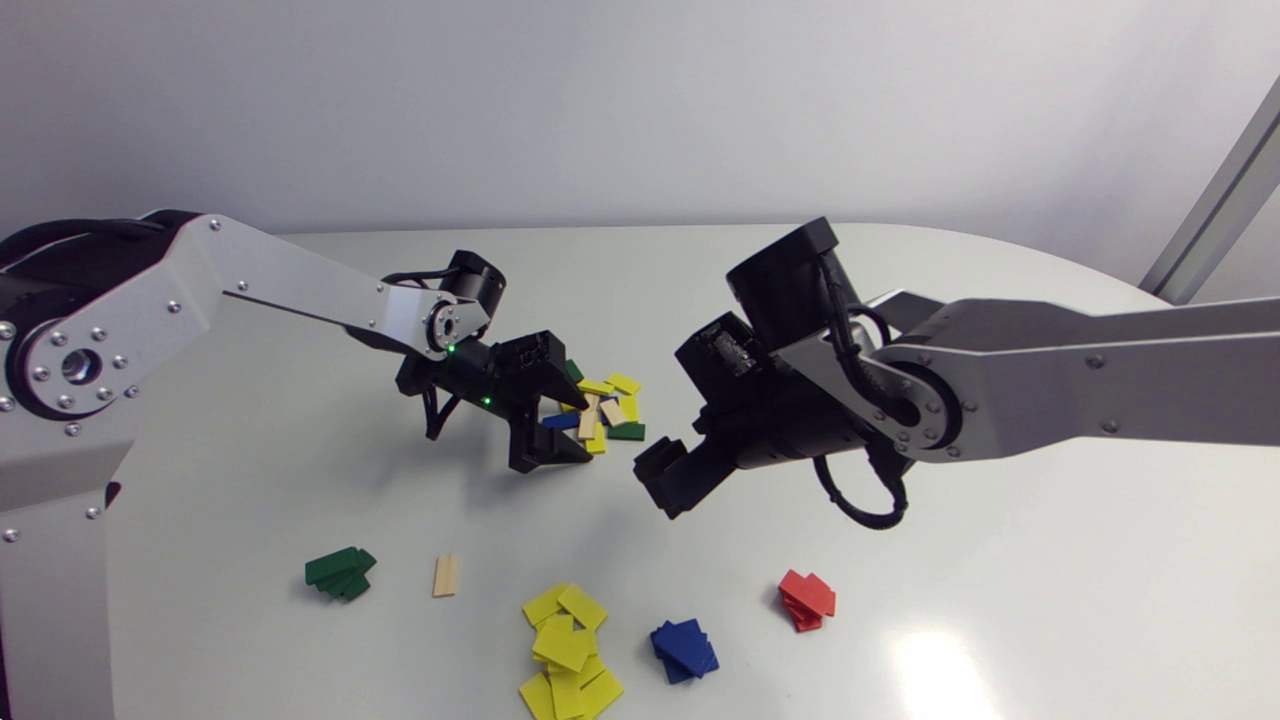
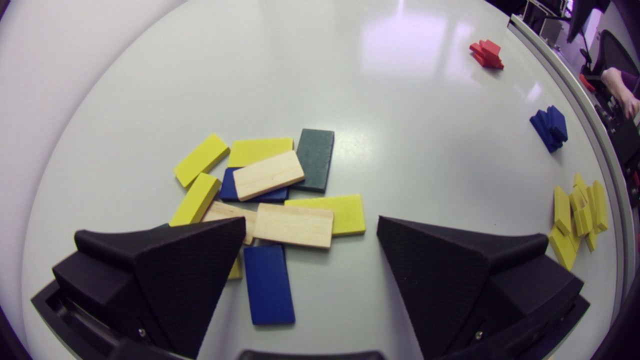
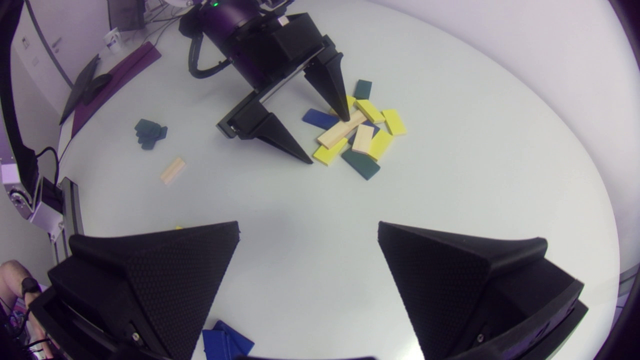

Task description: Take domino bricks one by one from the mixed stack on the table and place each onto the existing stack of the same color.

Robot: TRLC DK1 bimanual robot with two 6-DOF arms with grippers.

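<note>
The mixed pile (image 1: pixel 605 405) of yellow, wooden, blue and dark green bricks lies mid-table. My left gripper (image 1: pixel 575 430) hangs open and low over the pile's near side, holding nothing. In the left wrist view a wooden brick (image 2: pixel 292 225) lies flat between the left gripper's (image 2: pixel 311 222) spread fingers, untouched, and a blue brick (image 2: pixel 268 285) lies just under the gripper. My right gripper (image 1: pixel 660 480) hovers open and empty to the right of the pile. The right wrist view shows it as the right gripper (image 3: pixel 307 226) above bare table.
Sorted stacks sit along the front: green (image 1: pixel 340 572), two wooden bricks side by side, a spread yellow heap (image 1: pixel 568 650), blue (image 1: pixel 685 650) and red (image 1: pixel 807 598). Bare table (image 1: pixel 1000 560) stretches between them and the pile.
</note>
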